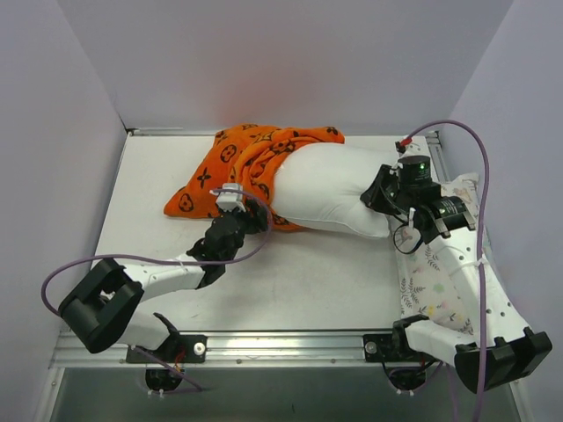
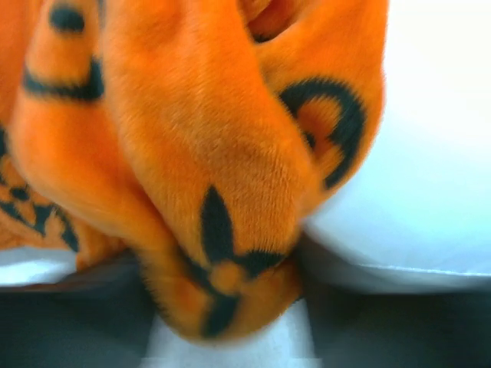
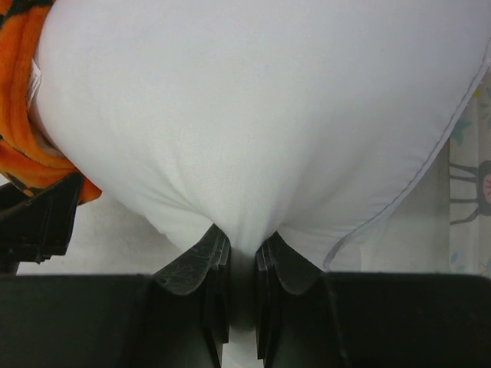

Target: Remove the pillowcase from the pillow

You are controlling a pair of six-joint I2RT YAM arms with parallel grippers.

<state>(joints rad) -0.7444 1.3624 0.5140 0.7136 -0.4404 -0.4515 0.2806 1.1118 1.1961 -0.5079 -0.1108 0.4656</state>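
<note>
Grey walls enclose a white bench (image 1: 308,290) on three sides. Toward 11 o'clock from the bench centre lies the orange pillowcase (image 1: 242,163), bunched and creased, covering only the 9 o'clock end of the white pillow (image 1: 330,189). The bare part of the pillow extends toward 3 o'clock. The right gripper (image 1: 374,195) meets the pillow at its 3 o'clock end; in the right wrist view its jaws are pressed together on a pinch of the white pillow fabric (image 3: 245,115). The left gripper (image 1: 249,209) sits at the 6 o'clock edge of the pillowcase; in the left wrist view its jaws appear as blurred dark shapes spread either side of a hanging fold of the pillowcase (image 2: 215,192). A pale printed pillow (image 1: 431,281) lies under the right arm at 4 o'clock.
</note>
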